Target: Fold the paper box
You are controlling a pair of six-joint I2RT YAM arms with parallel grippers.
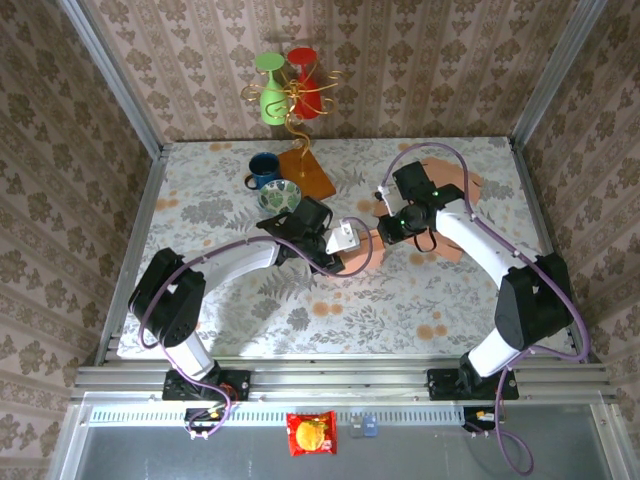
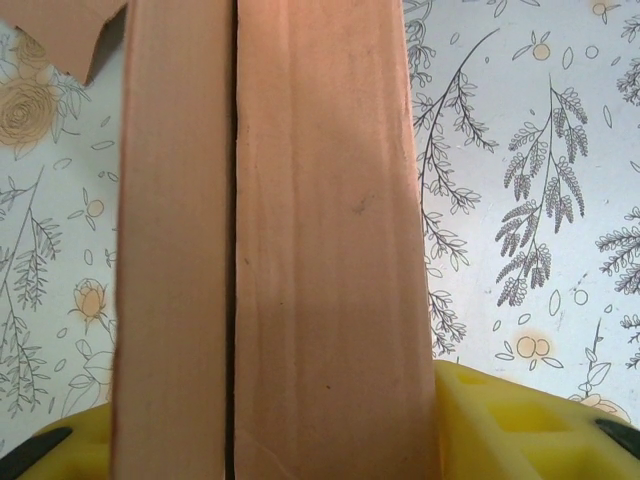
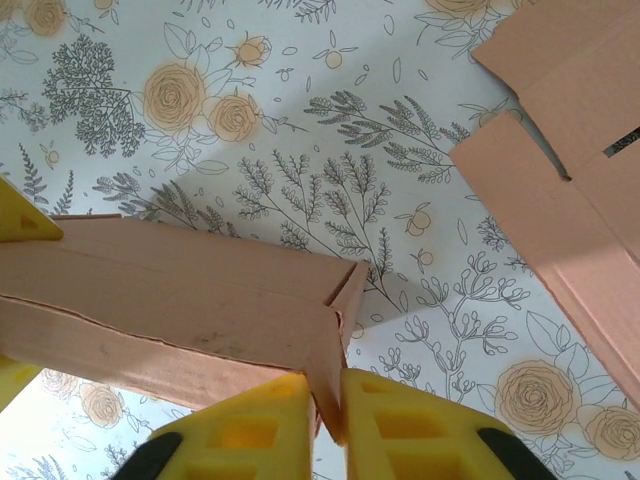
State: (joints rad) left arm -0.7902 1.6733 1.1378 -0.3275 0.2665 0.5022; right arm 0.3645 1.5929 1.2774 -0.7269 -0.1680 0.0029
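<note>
The paper box [image 1: 357, 260] is a brown cardboard piece held above the floral table between both grippers. In the left wrist view it runs as a long folded wall [image 2: 320, 250] with a dark seam, filling the gap between the yellow fingers [image 2: 530, 420]; my left gripper [image 2: 275, 435] is closing on it. My right gripper [image 3: 328, 395] is shut on an end flap [image 3: 345, 310] at the box's corner, pinching it thin between the yellow pads. From above, the left gripper [image 1: 335, 240] and right gripper [image 1: 385, 228] face each other across the box.
A second flat cardboard sheet [image 1: 455, 185] lies under the right arm, its edge [image 3: 560, 200] close by. A blue mug [image 1: 263, 168], a bowl [image 1: 277, 195] and a wire stand [image 1: 305, 172] with green and red glasses stand at the back left.
</note>
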